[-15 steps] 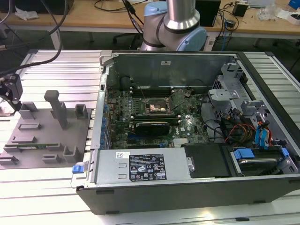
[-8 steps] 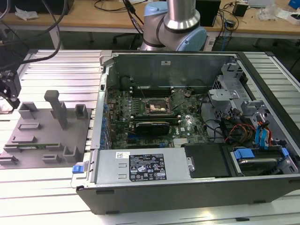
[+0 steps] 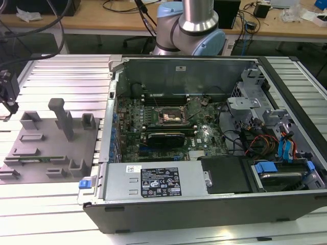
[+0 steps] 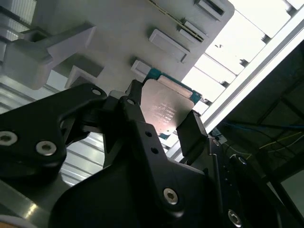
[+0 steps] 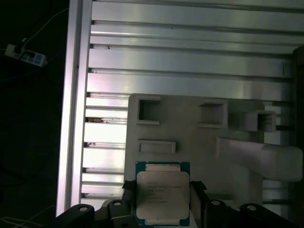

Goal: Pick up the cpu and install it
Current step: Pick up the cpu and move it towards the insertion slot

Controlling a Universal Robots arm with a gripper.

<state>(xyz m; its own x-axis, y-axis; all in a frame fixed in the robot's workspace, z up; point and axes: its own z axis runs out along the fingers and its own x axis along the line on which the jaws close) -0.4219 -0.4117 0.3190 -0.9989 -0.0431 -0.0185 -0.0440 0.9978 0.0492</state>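
Gripper (image 3: 7,102) is hanging at the exterior view's left edge, above the left end of the grey fixture plate. In both wrist views it's clamping narrow on the cpu (image 5: 162,194), one black finger (image 4: 134,100) on each of two opposite sides, pads pressing edges only, not the lid.

Going big to small. The slatted alu table (image 3: 61,76) is carrying everything. The open PC case (image 3: 204,204) is sitting at centre w/ its side panel off and the mobo facing up. The grey fixture plate (image 3: 51,148) is lying to the exterior view's left of the case, just beside its wall. A tall post (image 3: 62,117) is standing on that plate. The socket (image 3: 168,116) is sitting mid-mobo, well apart from the gripper. A metal flap beside it looks lifted, but can't say for sure.

The cpu (image 4: 166,107) is showing pale lid up, green rim around it. It's looking large against the plate's pockets, so I'm judging it's lifted clear, not resting.

Doing this step well, imo:
- Holding the chip flat and square btwn the fingers, no tilt.
- Squeezing just enough, since thin edges are slipping easily and the underside is delicate.
- Staying high over the post and the case wall.
- Moving slowly, as any jolt is risking a twist in the grip.
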